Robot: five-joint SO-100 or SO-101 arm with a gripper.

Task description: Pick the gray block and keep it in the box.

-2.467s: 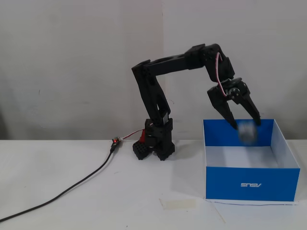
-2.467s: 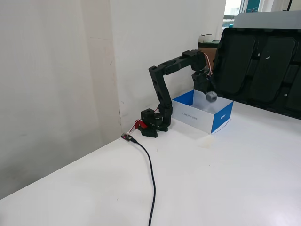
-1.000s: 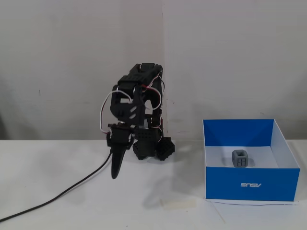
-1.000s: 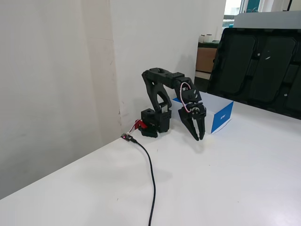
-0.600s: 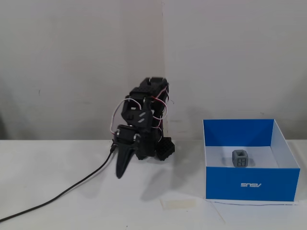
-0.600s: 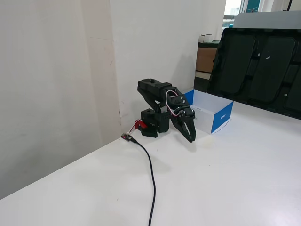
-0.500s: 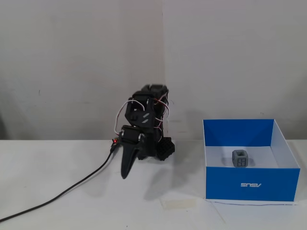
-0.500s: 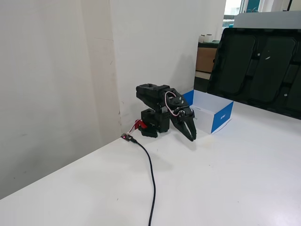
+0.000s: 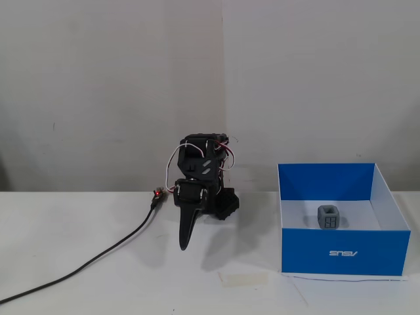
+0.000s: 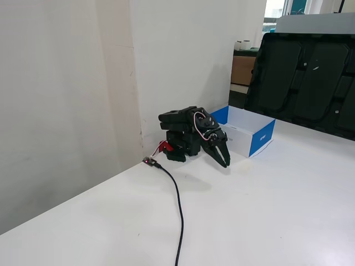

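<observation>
The gray block, a small dark cube with a grid mark on its front face, rests on the white floor of the box, near the middle. The box is blue outside with a white logo and stands on the table at the right. It also shows in a fixed view behind the arm, where its walls hide the block. The black arm is folded low over its base, left of the box. My gripper points down at the table, shut and empty; it also shows in a fixed view.
A black cable runs from the arm's base across the table to the front left. A piece of pale tape lies on the table in front of the arm. A wall stands close behind. Dark trays lean beyond the box.
</observation>
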